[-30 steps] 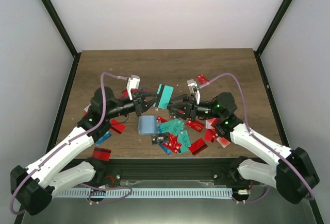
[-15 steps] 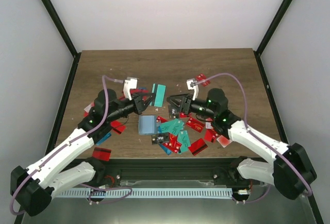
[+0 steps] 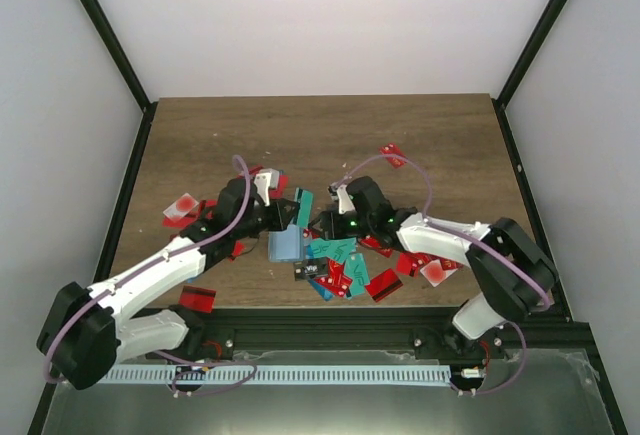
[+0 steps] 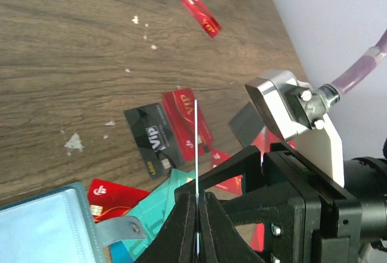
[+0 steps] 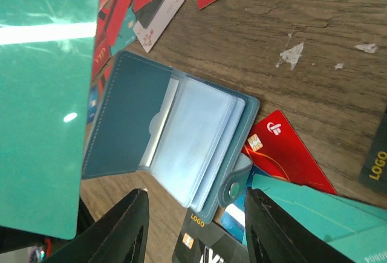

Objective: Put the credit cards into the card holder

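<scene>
My left end effector [image 4: 197,199] pinches a teal card [image 4: 196,145] upright; my right end effector [image 5: 196,214] hangs open over the opened card holder [image 5: 175,139], which lies toward the middle of the near edge of the tabletop [image 3: 330,130]

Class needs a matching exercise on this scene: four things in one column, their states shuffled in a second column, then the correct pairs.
1 left gripper
2 right gripper
3 card holder
4 black VIP card

A lying open, clear sleeves showing
B jaws apart, holding nothing
C face up beside a red card
D shut on a teal card

Pairs: 1-D, 2-B, 3-A, 4-C
</scene>
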Controlling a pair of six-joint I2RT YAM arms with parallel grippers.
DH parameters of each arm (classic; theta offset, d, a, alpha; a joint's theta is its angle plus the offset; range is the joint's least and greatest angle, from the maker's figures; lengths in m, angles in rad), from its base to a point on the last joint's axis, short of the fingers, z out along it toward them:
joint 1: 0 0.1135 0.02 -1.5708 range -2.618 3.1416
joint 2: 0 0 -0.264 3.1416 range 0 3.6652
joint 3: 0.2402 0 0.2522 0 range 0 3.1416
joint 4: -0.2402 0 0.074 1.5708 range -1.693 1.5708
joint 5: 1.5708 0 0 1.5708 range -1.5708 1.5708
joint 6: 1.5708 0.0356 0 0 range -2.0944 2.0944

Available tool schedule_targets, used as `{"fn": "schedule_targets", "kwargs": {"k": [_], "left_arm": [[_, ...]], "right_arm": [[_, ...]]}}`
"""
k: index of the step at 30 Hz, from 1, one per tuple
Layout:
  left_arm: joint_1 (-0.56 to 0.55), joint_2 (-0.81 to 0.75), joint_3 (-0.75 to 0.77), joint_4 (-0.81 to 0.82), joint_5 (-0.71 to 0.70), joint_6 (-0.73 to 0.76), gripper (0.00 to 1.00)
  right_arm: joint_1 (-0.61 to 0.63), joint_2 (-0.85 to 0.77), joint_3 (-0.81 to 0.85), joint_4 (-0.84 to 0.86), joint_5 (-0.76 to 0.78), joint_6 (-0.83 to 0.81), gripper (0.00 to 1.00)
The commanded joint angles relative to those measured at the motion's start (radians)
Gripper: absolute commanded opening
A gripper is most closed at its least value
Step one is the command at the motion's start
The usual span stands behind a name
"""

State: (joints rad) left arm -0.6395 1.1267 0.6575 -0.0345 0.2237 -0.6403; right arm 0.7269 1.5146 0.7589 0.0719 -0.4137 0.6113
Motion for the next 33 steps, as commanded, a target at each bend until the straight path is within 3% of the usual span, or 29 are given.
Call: {"fn": "schedule_targets", "kwargs": {"k": [1,14,24,29,33], "left_arm": [[0.003,0.013,-0.013,-0.009,-0.079,-0.01,0.04],[0.006,0.05,-0.031,-0.029,-0.108,0.017,0.04],[0.007,0.112,-0.042,-0.008,-0.088,0.025,0.04],[0.022,0.117,-0.029,-0.107,-0.193,0.052,0.04],[0.062,0.088,-0.056,-0.157,-0.234,0.083,0.04]], "right_arm": [[0.029,0.072,0.081,-0.034,0.025,-0.051,0.45],[0.077,0.205,0.152,-0.074,0.049,-0.052,0.42],[0.077,0.238,0.15,-0.089,0.088,-0.035,0.18],[0.077,0.242,0.154,-0.123,0.134,-0.024,0.03],[0.077,0.243,0.148,-0.136,0.153,-0.017,0.01]]}}
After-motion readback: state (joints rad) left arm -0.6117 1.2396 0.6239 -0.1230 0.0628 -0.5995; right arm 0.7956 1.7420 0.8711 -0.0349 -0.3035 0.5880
